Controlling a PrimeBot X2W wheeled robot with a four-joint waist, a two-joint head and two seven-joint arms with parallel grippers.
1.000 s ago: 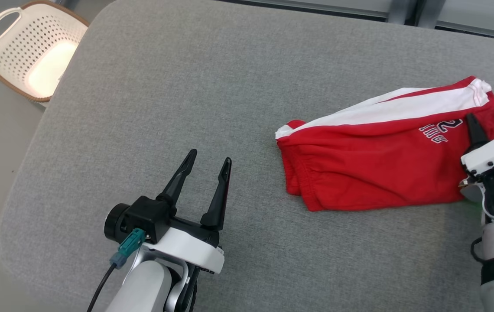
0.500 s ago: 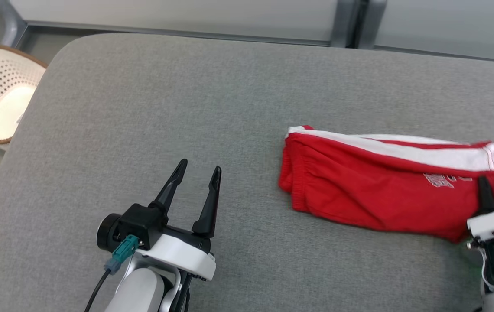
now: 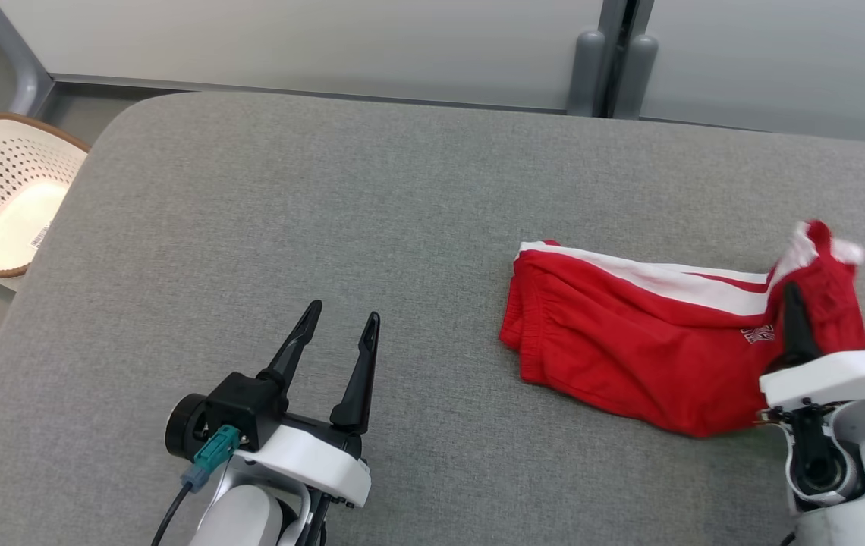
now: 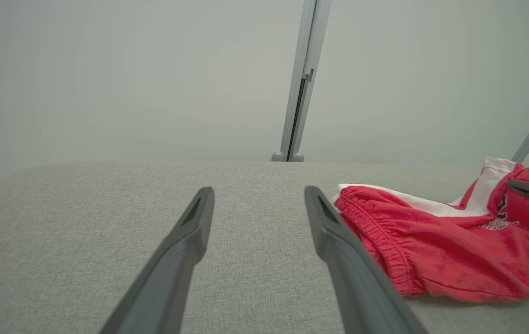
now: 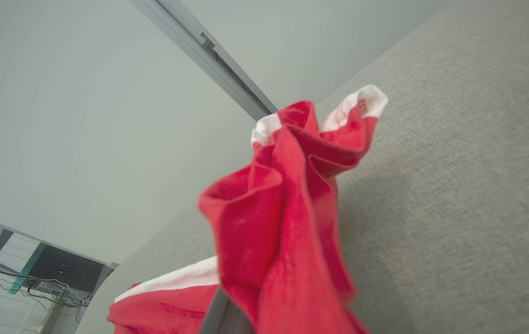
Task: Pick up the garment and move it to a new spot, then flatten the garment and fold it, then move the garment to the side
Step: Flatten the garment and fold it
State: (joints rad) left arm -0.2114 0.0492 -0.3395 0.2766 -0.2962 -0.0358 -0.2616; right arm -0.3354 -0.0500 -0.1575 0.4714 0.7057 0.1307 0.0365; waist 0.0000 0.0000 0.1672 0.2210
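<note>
Right gripper pinched shut on the right end of the red garment, that end bunched up off the grey worktop, rest lying flat; left gripper spread wide and empty at lower left, white basket beyond the worktop's left edge.

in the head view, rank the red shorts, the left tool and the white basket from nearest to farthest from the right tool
1. red shorts: pinched in the shut right tool, on the right of the table.
2. left tool: open, over the table at lower left.
3. white basket: beside the table, at the far left.
</note>
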